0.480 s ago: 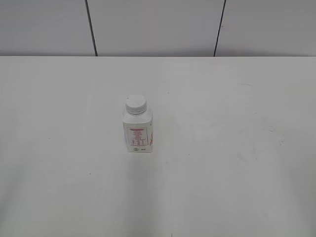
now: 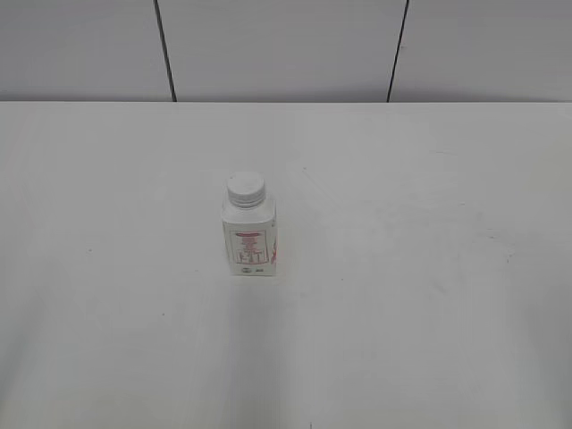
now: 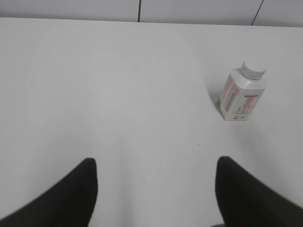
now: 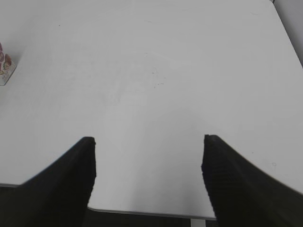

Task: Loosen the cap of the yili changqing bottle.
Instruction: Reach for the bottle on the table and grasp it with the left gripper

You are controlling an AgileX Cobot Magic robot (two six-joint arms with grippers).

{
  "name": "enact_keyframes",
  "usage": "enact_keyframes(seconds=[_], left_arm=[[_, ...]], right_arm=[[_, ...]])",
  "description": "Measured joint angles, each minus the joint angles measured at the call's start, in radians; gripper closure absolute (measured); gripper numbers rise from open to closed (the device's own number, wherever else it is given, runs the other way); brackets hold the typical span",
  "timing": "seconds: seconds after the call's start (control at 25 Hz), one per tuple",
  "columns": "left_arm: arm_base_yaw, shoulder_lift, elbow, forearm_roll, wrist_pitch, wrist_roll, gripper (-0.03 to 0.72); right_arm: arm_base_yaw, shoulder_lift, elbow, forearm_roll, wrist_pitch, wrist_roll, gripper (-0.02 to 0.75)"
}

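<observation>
The yili changqing bottle (image 2: 249,239) stands upright a little left of the table's middle, small, white and squarish, with a red-printed label. Its white ribbed cap (image 2: 245,189) sits on the neck. The bottle also shows in the left wrist view (image 3: 241,95) with its cap (image 3: 253,70), far ahead and to the right of my left gripper (image 3: 156,165), which is open and empty. In the right wrist view only a corner of the bottle (image 4: 5,66) shows at the left edge. My right gripper (image 4: 147,142) is open and empty over the table's front edge. Neither gripper shows in the exterior view.
The white table (image 2: 402,268) fills the exterior view. A grey panelled wall (image 2: 286,45) stands behind it. The table's front edge (image 4: 147,212) shows under my right gripper, and its right edge (image 4: 289,33) shows at the far right of that view.
</observation>
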Motion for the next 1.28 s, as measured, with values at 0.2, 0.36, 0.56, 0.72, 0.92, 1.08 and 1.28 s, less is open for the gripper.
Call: enact_keyframes(seconds=[0.2,0.36,0.56,0.72,0.92,1.08,1.28], left_arm=[[0.0,0.0,0.0,0.0,0.0,0.0,0.207],[0.0,0.0,0.0,0.0,0.0,0.0,0.207],[0.0,0.0,0.0,0.0,0.0,0.0,0.207],[0.0,0.0,0.0,0.0,0.0,0.0,0.207],[0.0,0.0,0.0,0.002,0.0,0.0,0.207],[0.0,0.0,0.0,0.003,-0.001,0.0,0.207],[0.0,0.0,-0.021,0.003,-0.1,0.0,0.207]], right_arm=[[0.0,0.0,0.0,0.0,0.0,0.0,0.183],[0.0,0.0,0.0,0.0,0.0,0.0,0.183],[0.0,0.0,0.0,0.0,0.0,0.0,0.183],[0.0,0.0,0.0,0.0,0.0,0.0,0.183],[0.0,0.0,0.0,0.0,0.0,0.0,0.183],[0.0,0.0,0.0,0.0,0.0,0.0,0.183],[0.0,0.0,0.0,0.0,0.0,0.0,0.183]])
